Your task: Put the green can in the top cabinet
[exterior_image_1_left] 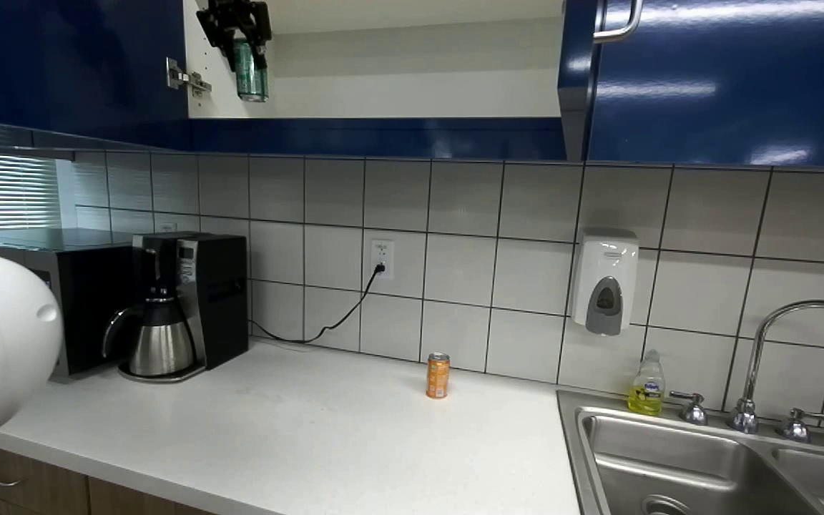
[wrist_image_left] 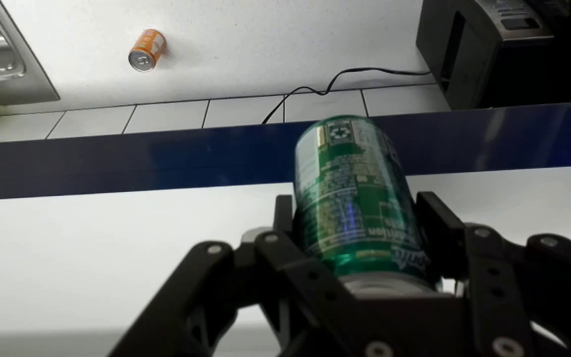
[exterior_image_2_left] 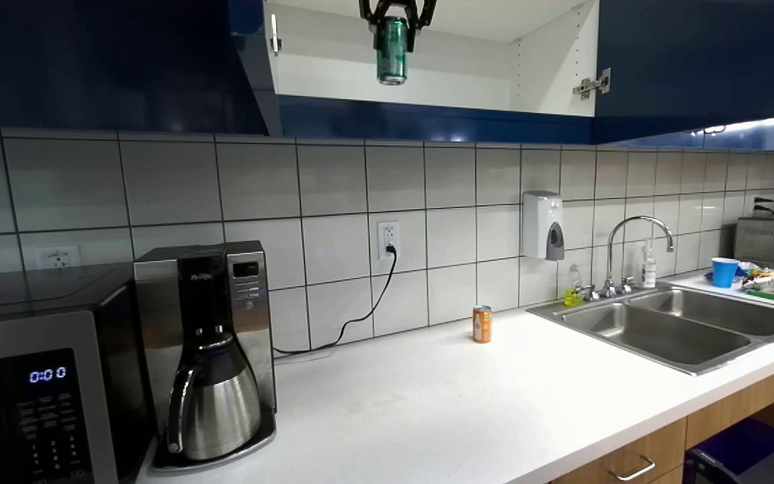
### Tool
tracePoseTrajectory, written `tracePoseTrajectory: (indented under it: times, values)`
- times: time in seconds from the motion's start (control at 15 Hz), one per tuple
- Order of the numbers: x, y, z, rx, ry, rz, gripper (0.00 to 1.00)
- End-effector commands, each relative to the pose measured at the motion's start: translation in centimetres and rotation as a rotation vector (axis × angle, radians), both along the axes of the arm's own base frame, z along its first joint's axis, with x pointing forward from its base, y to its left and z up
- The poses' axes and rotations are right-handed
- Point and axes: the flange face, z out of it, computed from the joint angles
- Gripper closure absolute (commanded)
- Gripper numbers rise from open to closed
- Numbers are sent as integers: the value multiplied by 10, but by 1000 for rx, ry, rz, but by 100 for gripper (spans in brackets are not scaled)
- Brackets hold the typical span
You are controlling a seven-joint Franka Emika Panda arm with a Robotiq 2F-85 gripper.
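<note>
Green can [exterior_image_2_left: 392, 60] pinched by gripper [exterior_image_2_left: 394, 47] — seen at top centre in an exterior view, top cabinet [exterior_image_2_left: 457, 64] behind.

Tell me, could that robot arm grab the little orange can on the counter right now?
Probably not yet: its gripper is occupied, holding the green Sprite can up by the open top cabinet. Nothing appears to block the orange can itself.

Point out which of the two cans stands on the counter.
The orange can, upright on the white counter between the coffee maker and the sink. The green can is instead held up by the end effector.
</note>
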Motion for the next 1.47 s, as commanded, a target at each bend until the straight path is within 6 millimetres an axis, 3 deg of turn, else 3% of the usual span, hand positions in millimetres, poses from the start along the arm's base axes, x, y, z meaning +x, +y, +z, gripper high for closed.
tracePoseTrajectory:
  times: [0.0, 0.47, 1.4]
  values:
    - [15, 2, 7, 5, 0, -46, 62]
    - [39, 2, -1, 15, 9, -73, 62]
    - [62, -1, -14, 44, 28, -117, 62]
